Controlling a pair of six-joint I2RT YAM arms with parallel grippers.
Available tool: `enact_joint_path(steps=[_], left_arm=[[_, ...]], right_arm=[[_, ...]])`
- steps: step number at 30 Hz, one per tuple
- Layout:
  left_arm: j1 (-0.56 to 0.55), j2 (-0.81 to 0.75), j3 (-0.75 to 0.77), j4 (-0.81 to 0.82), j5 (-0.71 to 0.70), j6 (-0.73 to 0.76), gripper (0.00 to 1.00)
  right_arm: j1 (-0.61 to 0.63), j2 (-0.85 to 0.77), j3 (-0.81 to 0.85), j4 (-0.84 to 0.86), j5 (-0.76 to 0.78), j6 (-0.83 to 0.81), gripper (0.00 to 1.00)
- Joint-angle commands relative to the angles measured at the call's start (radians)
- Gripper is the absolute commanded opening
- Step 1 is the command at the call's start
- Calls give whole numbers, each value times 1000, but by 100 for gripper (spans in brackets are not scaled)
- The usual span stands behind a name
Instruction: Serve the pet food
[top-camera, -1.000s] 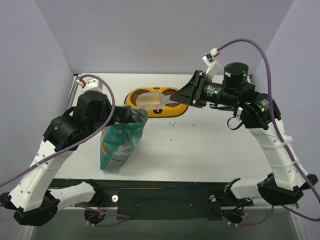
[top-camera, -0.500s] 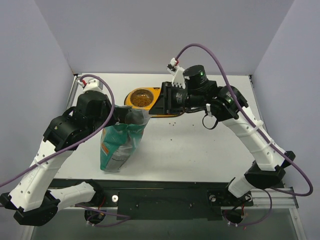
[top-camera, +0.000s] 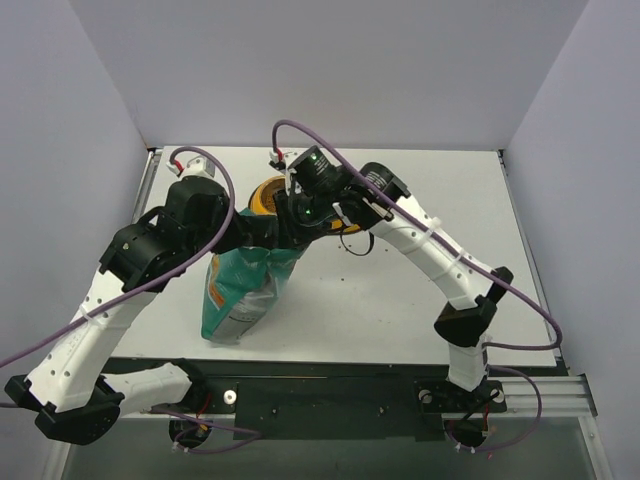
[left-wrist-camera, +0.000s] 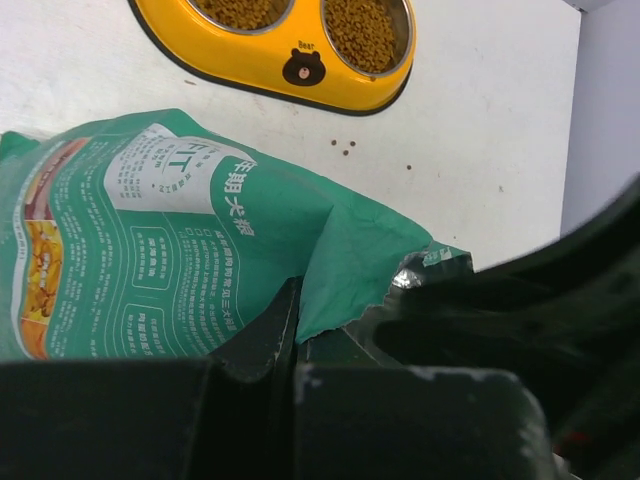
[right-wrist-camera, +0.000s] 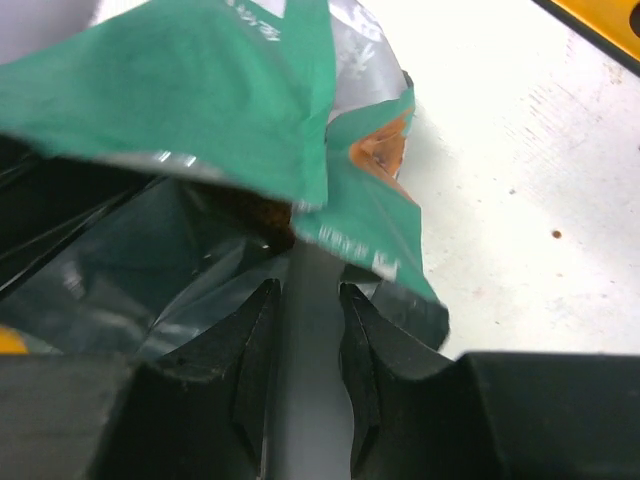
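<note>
The pet food (left-wrist-camera: 365, 22) fills both bowls of the yellow feeder (left-wrist-camera: 300, 72), which is partly hidden under my right arm in the top view (top-camera: 260, 193). The teal bag (top-camera: 238, 292) stands in front of the feeder. My left gripper (left-wrist-camera: 292, 330) is shut on the bag's torn top edge (left-wrist-camera: 340, 290) and holds the mouth open. My right gripper (right-wrist-camera: 308, 300) is shut on the pale handle of a translucent scoop (right-wrist-camera: 308, 340). The scoop reaches into the bag's mouth, where brown kibble (right-wrist-camera: 270, 215) shows. The scoop's bowl is hidden inside the bag (right-wrist-camera: 230, 90).
A few stray pellets (left-wrist-camera: 345, 148) lie on the white table between the feeder and the bag, and one shows in the right wrist view (right-wrist-camera: 556, 235). Both arms cross over the bag at centre left. Grey walls enclose the table.
My right arm has swung left from over the feeder to the bag's mouth, carrying the scoop. The left gripper has kept its hold on the bag's edge.
</note>
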Motion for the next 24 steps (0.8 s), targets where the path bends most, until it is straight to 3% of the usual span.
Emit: enact_joint_path(steps=[1, 8, 14, 17, 18, 21, 22, 24], left_arm=[[-1, 1, 56, 218, 93, -85, 0], [0, -5, -25, 265, 109, -137, 0], [-1, 41, 1, 248, 124, -135, 0], [2, 41, 9, 236, 104, -138, 0], [0, 38, 10, 235, 98, -142, 0], [9, 19, 27, 248, 77, -128, 0], [12, 18, 33, 247, 69, -123, 0], [14, 21, 59, 216, 55, -105, 0]], right_arm=[[-9, 61, 15, -72, 94, -101, 0], [35, 115, -123, -19, 113, -173, 0], [41, 160, -234, 178, -232, -31, 0], [34, 121, -349, 466, -402, 141, 0], [31, 94, -392, 524, -430, 231, 0], [-6, 65, -424, 587, -476, 255, 0], [-18, 31, -508, 657, -545, 334, 0], [-61, -32, -653, 1040, -620, 513, 0]])
